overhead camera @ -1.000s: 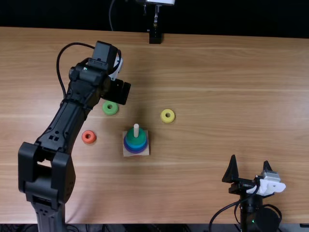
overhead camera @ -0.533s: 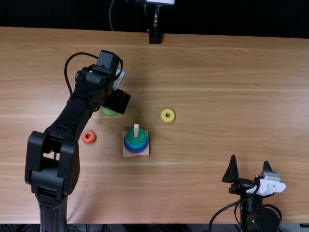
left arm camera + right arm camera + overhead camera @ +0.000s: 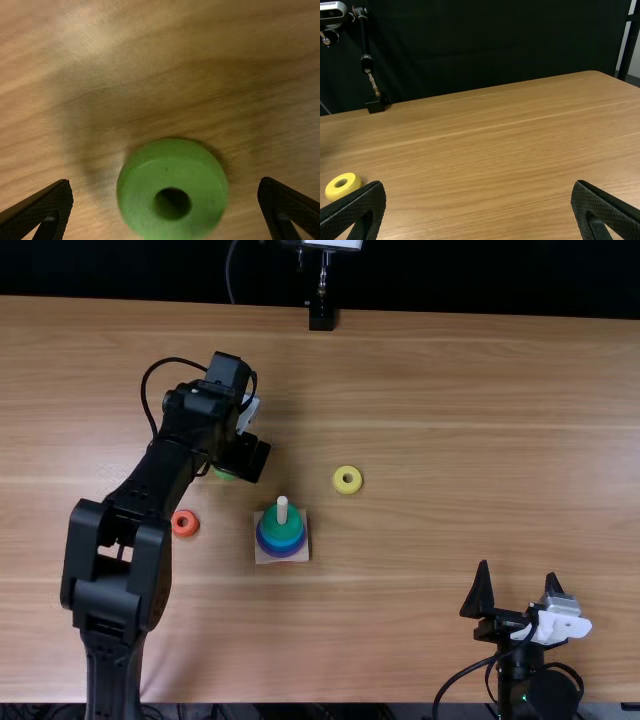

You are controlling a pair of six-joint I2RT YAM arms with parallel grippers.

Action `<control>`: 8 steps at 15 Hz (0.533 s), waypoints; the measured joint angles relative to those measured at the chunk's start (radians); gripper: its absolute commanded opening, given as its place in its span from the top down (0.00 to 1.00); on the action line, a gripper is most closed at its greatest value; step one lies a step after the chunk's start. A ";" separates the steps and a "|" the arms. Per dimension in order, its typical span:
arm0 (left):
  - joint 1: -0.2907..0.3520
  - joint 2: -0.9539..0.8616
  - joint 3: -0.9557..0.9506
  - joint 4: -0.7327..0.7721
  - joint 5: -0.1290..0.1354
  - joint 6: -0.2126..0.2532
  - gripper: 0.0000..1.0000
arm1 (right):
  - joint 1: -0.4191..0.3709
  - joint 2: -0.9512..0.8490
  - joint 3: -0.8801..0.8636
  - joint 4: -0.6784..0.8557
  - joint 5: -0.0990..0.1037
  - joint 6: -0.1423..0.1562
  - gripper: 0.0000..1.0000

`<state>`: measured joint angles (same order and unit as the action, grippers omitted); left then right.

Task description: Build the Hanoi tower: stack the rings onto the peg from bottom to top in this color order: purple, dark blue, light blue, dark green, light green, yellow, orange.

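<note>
Where left gripper (image 3: 243, 457) hangs above table (image 3: 420, 390), fingers spread, light green ring (image 3: 145, 185) shows between them, apart from both. Nearer robot: peg (image 3: 282, 510), dark green ring (image 3: 281, 527) uppermost. Left of peg, orange ring (image 3: 191, 529); right, yellow ring (image 3: 347, 491). Farther right, right gripper (image 3: 518, 572), fingers wide apart.
</note>
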<state>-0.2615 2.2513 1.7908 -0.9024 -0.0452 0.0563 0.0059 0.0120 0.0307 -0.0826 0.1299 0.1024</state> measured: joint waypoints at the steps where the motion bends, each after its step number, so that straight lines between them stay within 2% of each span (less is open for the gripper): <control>1: 0.000 0.001 -0.006 -0.001 0.000 0.000 0.00 | 0.000 0.000 0.000 0.000 0.000 0.001 0.00; 3: 0.000 0.001 -0.006 -0.002 0.000 0.001 0.00 | 0.000 0.000 0.000 0.000 0.001 0.000 0.00; 4: 0.001 0.001 -0.006 -0.007 0.000 0.000 0.21 | 0.000 0.000 0.000 0.000 0.000 0.000 0.00; 5: 0.002 0.001 -0.006 -0.006 0.000 0.000 0.67 | 0.000 0.000 0.000 0.000 0.000 0.000 0.00; 6: 0.002 0.001 -0.006 -0.001 0.000 0.000 1.00 | 0.000 0.000 0.000 0.000 0.001 0.000 0.00; 8: 0.002 0.001 -0.011 0.005 -0.002 0.000 1.00 | 0.000 0.000 0.000 0.000 0.001 0.001 0.00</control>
<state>-0.2600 2.2524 1.7802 -0.8974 -0.0467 0.0566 0.0059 0.0120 0.0303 -0.0826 0.1307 0.1032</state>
